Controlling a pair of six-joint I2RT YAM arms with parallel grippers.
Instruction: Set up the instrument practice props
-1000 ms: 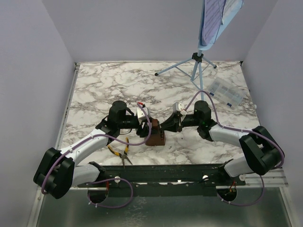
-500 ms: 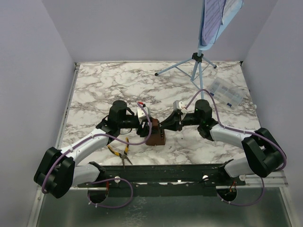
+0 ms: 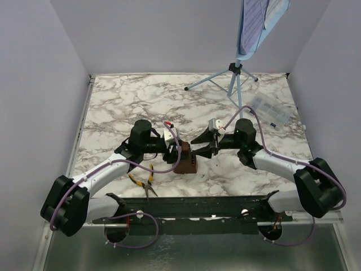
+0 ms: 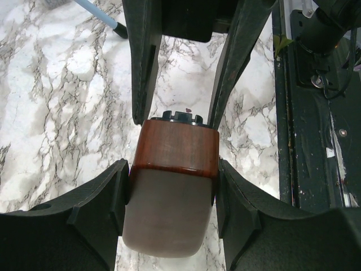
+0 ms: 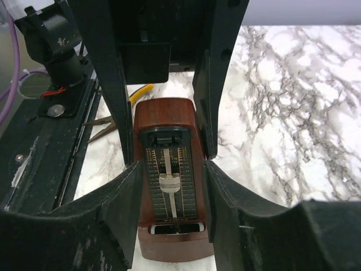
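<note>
Left gripper (image 3: 179, 151) clamped on the metronome (image 3: 186, 162); right gripper (image 3: 201, 145) hung open.
Left fingers (image 4: 113, 197) pressed both sides of the brown metronome, which stood upright on the marble table (image 3: 124, 101) between the two arms. Right jaws were spread apart just in front of it. Near the far right corner stood the blue music stand (image 3: 235, 79), the sheet of music (image 3: 255, 20) on its desk.
</note>
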